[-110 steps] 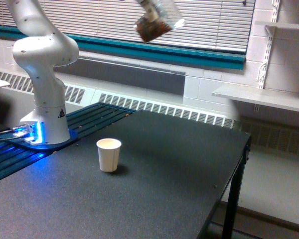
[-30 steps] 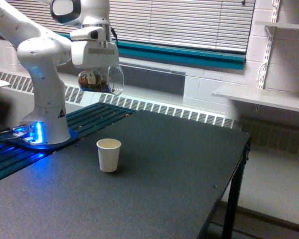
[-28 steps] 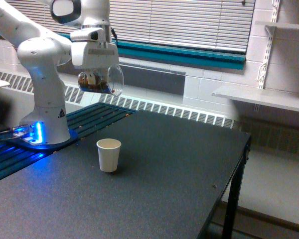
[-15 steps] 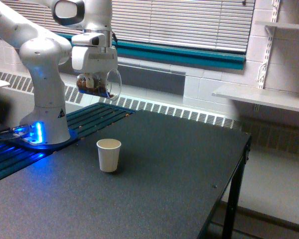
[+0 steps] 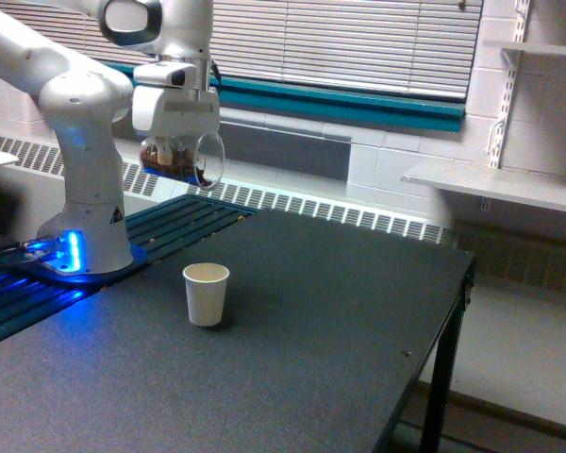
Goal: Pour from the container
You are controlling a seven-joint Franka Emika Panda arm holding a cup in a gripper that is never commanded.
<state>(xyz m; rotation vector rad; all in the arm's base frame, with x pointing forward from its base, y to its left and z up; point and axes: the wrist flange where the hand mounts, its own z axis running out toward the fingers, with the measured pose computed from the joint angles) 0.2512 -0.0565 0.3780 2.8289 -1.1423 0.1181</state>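
Fingers are closed on the tilted clear container, shifted slightly toward the exterior view's left, above the paper cup.

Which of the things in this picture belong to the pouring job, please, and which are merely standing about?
Part of the job:
- clear container of brown pieces, held tilted in the gripper
- white paper cup on the table

Standing about:
- wall shelf
- window blinds
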